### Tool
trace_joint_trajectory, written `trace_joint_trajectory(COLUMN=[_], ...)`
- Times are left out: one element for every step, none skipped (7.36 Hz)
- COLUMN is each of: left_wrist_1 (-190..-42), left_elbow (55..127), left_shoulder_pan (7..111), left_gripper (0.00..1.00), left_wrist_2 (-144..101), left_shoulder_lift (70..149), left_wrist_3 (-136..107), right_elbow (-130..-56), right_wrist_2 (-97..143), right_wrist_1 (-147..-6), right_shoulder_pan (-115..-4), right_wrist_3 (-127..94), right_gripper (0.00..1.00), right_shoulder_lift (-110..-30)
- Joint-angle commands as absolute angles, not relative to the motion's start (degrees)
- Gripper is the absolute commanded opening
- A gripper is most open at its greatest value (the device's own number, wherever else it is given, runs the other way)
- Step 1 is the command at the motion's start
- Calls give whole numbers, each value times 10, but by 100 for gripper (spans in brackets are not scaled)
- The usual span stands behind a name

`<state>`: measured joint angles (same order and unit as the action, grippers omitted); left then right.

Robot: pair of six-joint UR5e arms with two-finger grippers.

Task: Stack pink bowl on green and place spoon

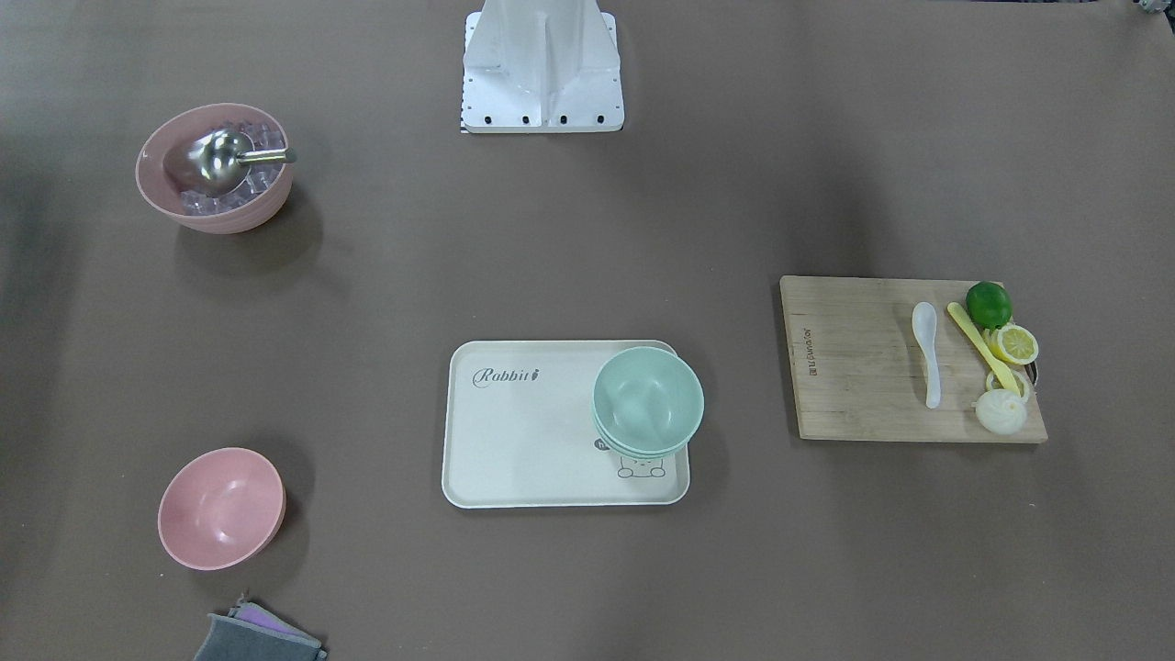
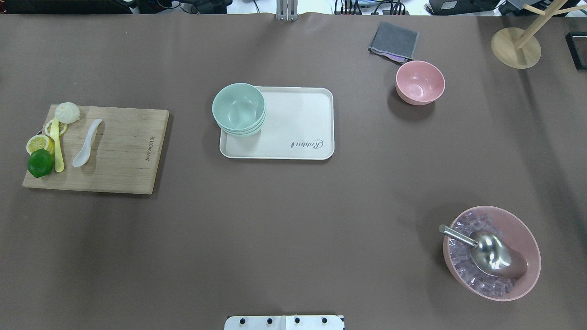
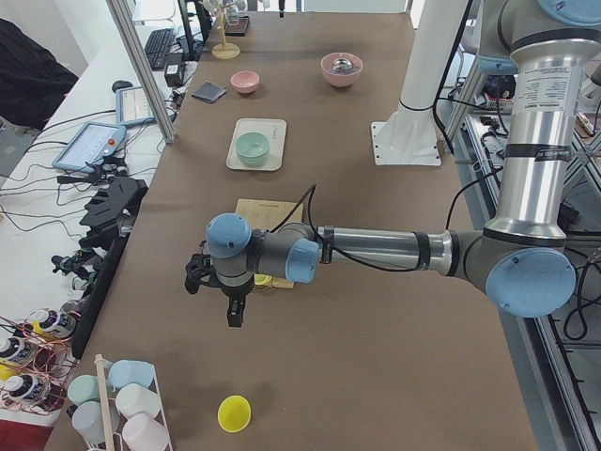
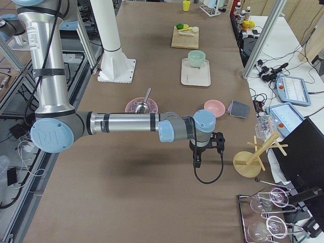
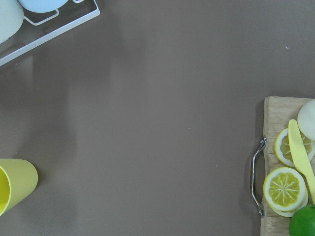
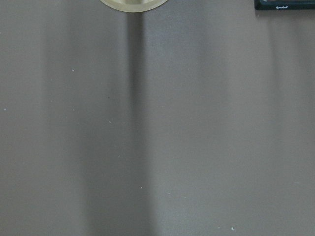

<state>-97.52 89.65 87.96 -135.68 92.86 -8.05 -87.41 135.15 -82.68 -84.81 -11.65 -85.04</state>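
Pink plastic, untouched: the pink bowl (image 2: 420, 82) sits upright, well apart from the right gripper (image 4: 196, 162), beyond its fingertips toward mid-table. The green (image 2: 239, 109) stack sits on a corner of the tray (image 2: 302, 137), farther still. The side views show both grippers' fingers standing wide open. The first reach likely calls for a pinch over the bowl's rim, a level lift and a centred lowering. The spoon (image 2: 87, 143) lies on the cutting board (image 2: 128, 156), beyond the left gripper (image 3: 232, 315), its long axis running away from the robot, scoop nearer, handle pointing away.
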Motion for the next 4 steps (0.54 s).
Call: trace_joint_trajectory(left_wrist_1=[-979, -979, -979, -979], left_elbow=[913, 913, 913, 912], left_shoulder_pan=[880, 880, 880, 879], left_gripper=[99, 99, 99, 98], left_wrist_2=[-1368, -1368, -1366, -1365], left_shoulder_lift=[906, 905, 904, 905], left_wrist_3=[-80, -80, -80, -80], right_elbow=[-879, -879, -879, -880], right_wrist_2=[1354, 1355, 1355, 1355], right_wrist_1=[-827, -824, -824, -822], right_shoulder_pan=[-848, -848, -848, -848], right_wrist_3=[-117, -117, -117, -116], right_gripper=[100, 100, 100, 100], right_shoulder_lift=[-854, -857, -858, -861])
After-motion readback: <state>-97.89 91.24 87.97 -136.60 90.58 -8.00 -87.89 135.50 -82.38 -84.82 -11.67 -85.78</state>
